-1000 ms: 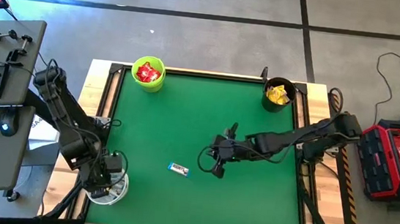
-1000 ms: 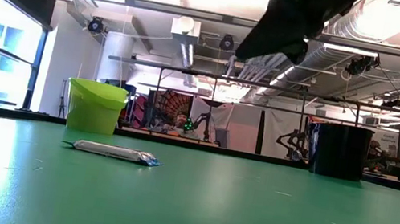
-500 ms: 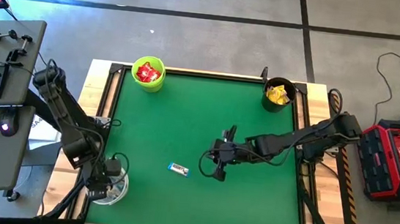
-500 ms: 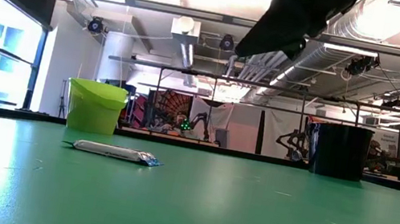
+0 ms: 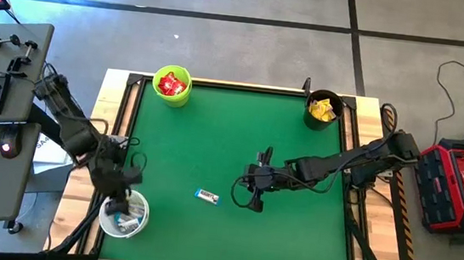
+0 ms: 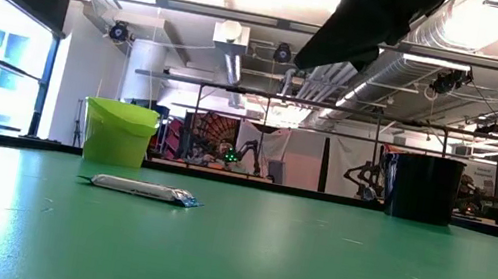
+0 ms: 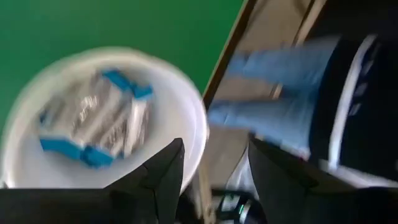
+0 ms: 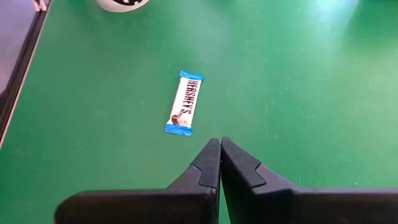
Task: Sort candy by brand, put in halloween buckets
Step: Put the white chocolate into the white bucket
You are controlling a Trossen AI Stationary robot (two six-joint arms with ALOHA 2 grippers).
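One white-and-blue bar [image 5: 207, 197] left on the green table [image 5: 240, 139], just beside right gripper [image 5: 251, 198], fingers pressed together. Best opened, lowered squarely across. Left gripper [image 5: 128, 190], fingers apart, over white bucket [image 5: 124, 213].

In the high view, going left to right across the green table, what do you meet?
White bucket → lime green bucket → white-and-blue bar → right tool, shut → black bucket.
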